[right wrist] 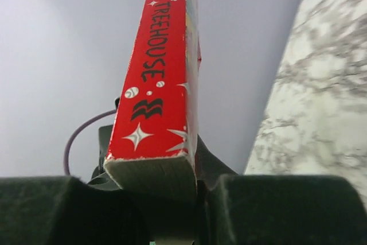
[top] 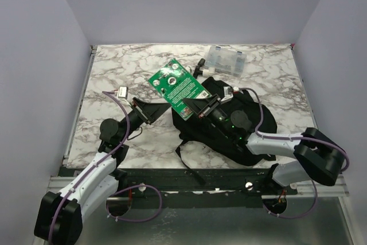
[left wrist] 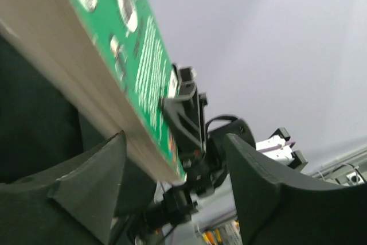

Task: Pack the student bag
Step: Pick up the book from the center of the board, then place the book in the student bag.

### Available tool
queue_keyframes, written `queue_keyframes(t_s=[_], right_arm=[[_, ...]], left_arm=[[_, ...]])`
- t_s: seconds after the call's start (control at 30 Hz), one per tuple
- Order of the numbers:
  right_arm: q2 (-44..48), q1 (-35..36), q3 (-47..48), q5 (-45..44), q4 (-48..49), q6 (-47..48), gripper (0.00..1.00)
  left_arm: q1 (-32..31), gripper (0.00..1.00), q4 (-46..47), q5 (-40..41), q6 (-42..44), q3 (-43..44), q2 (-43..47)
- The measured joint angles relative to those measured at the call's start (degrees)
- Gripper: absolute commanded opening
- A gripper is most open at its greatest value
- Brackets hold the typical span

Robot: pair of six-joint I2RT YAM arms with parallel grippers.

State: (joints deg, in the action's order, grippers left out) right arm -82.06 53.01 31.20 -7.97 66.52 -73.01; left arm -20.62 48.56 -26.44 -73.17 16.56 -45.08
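A grey-veined marble worktop (top: pixel 114 73), boxed in by plain pale walls (top: pixel 189 4), fills my top view. The black student bag (top: pixel 192 127) lies flat on the right half of it, a strap trailing toward the near edge, directly beneath my right arm. My right claw (top: pixel 202 107) hovers over the bag's left part, clenched on the lower corner of a green-covered, red-spined book (top: pixel 179 87) held tilted in the air. My left claw (top: pixel 153 110) sits just left of the bag, off the fabric, its fingers (left wrist: pixel 86 187) spread apart, the book's page edge beside one of them, ungripped. A clear compartment box (top: pixel 227 60) rests near the far edge, beyond the bag.
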Motion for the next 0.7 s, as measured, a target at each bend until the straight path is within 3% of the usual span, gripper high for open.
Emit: queue_keyframes(t_s=[0.03, 0.23, 0.43, 0.57, 0.7], right_arm=[[1.84, -0.87, -1.18, -0.42, -2.16, 0.90, 0.07], [18.27, -8.28, -2.89, -3.04, -20.70, 12.33, 0.04], [24.76, -9.49, 17.94, -15.21, -56.96, 33.20, 0.00], [29.81, -9.33, 27.17, -26.88, -77.53, 41.46, 0.01], [39.30, -9.49, 29.27, -35.47, -92.32, 45.46, 0.01]], left_arm=[[-0.02, 0.79, 0.04, -0.76, 0.04, -0.81, 0.22], [-0.31, 0.85, -5.53, -5.90, 1.16, -8.44, 2.89], [-4.48, 0.87, -25.73, -6.25, 11.02, -3.28, 10.21], [-11.56, 0.87, -33.05, -2.14, 19.12, 4.24, 10.36], [-25.09, 0.88, -35.30, 6.99, 28.24, 12.11, 1.77]])
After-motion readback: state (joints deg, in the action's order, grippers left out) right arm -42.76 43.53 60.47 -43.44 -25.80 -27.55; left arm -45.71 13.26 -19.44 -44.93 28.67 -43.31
